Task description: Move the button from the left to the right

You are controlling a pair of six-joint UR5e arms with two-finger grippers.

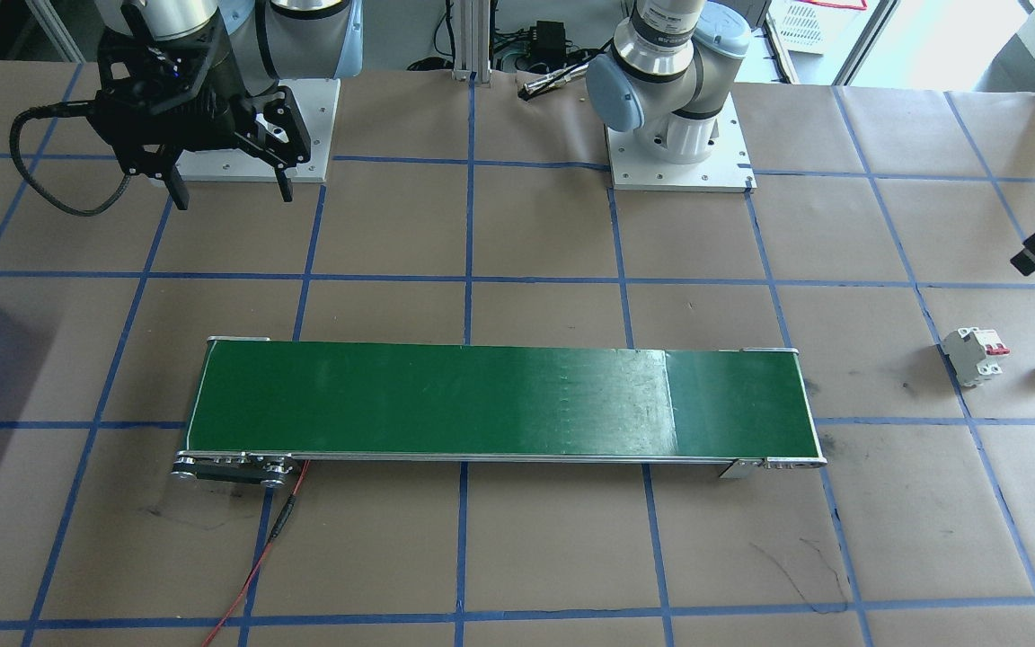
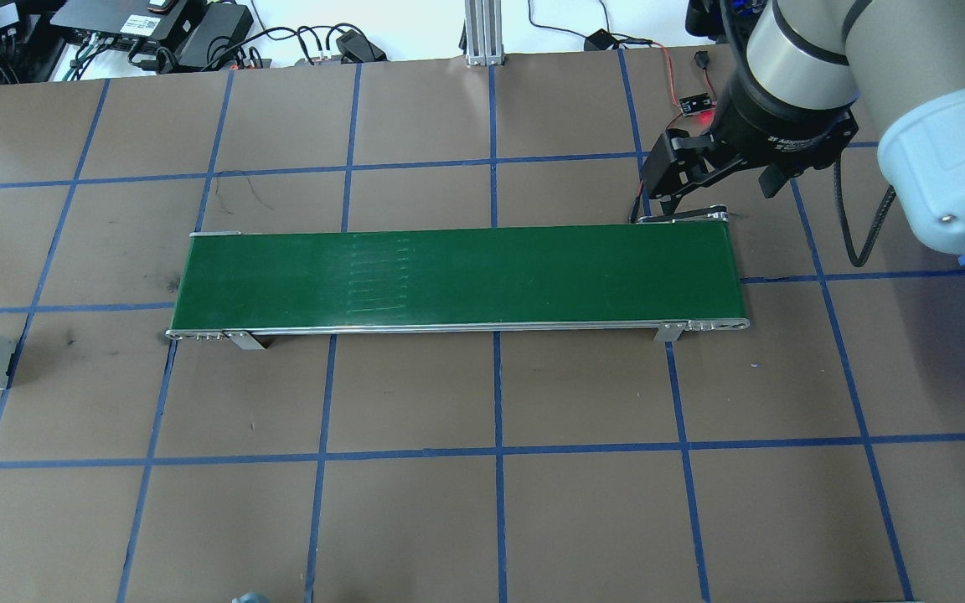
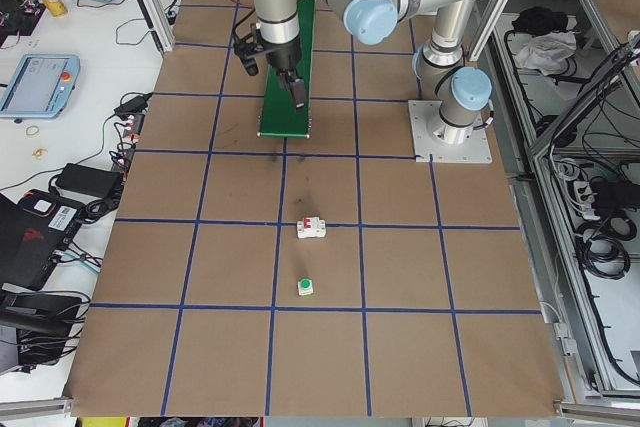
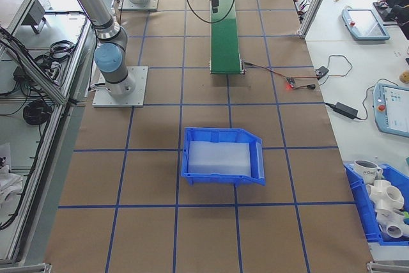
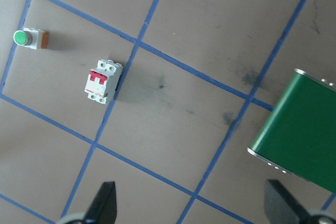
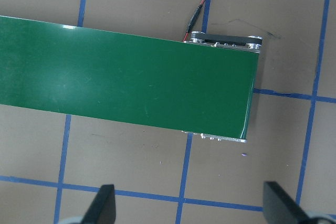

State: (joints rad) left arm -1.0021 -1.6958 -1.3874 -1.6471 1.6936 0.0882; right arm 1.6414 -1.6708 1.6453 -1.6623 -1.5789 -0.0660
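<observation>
The button (image 5: 27, 39) stands upright on the counter (image 5: 210, 19) at the robot's far left, beyond the breaker (image 5: 103, 81); the left pincer (image 5: 191, 205), wide open and empty, is far nearer than the right pincer (image 6: 189, 205), likewise open and empty.

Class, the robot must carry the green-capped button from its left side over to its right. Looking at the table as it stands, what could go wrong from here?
1. The button lies near the circuit breaker; the left gripper, jaws open, might grab or knock the breaker instead.
2. The button is small and stands upright, so it may tip or slip when pinched.
3. The conveyor belt sits between the two sides; a low carry could clip it.
</observation>
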